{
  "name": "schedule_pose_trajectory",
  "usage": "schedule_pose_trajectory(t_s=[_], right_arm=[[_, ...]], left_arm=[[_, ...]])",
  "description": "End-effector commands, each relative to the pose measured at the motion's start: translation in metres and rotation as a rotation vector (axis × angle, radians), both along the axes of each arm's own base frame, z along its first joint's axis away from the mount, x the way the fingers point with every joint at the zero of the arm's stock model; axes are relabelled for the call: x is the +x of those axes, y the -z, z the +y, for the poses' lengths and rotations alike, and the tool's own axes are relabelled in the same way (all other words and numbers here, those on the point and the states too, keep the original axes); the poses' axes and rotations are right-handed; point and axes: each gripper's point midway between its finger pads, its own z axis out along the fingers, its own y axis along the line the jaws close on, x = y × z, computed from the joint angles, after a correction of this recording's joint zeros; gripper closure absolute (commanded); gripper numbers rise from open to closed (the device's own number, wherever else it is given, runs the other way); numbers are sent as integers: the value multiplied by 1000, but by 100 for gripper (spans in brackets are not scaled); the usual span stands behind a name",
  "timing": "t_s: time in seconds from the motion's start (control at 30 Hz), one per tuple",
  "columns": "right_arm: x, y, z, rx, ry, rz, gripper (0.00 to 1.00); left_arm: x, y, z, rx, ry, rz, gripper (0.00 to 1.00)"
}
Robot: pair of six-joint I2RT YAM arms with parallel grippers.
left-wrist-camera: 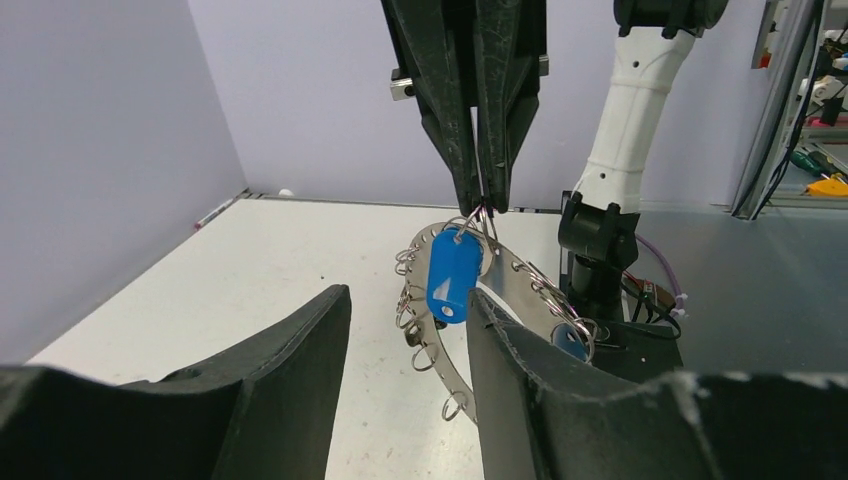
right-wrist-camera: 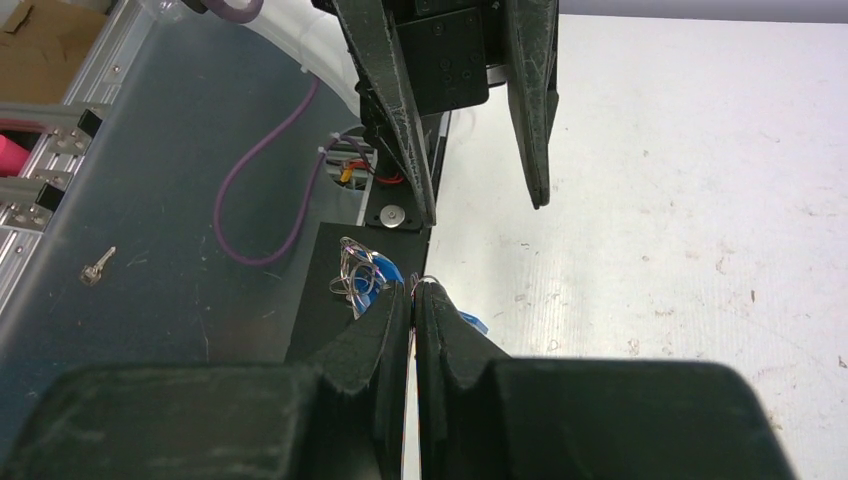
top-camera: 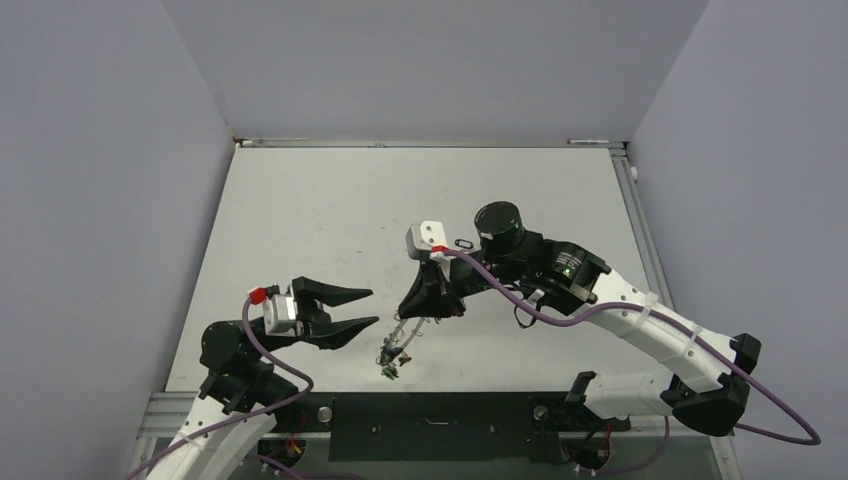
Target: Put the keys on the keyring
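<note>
Firmly right gripper [left-wrist-camera: 483,205] pinches keyring [left-wrist-camera: 522,285]; left gripper [top-camera: 372,306] gapes.

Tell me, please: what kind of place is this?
Probably a robotics lab: a white table closed in by plain walls, a left arm and a right arm bolted at its near edge, and what look like tools to one side.
</note>
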Motion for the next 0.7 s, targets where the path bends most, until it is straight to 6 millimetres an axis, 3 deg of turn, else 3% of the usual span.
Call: schedule_pose_trajectory(t_s=[0.0,0.33,0.67], right_arm=[[-7,-53,-1,164,-56,-98,95],[-6,-55,1,171,-64,-95,95],[-3,-49,5,156,-61,-86,95]], left_arm=[[-11,-19,0,-36,41,-145,58],[-5,-18,-4,-23,38,-138,64],[-20,-22,-21,11,208,-73,63]])
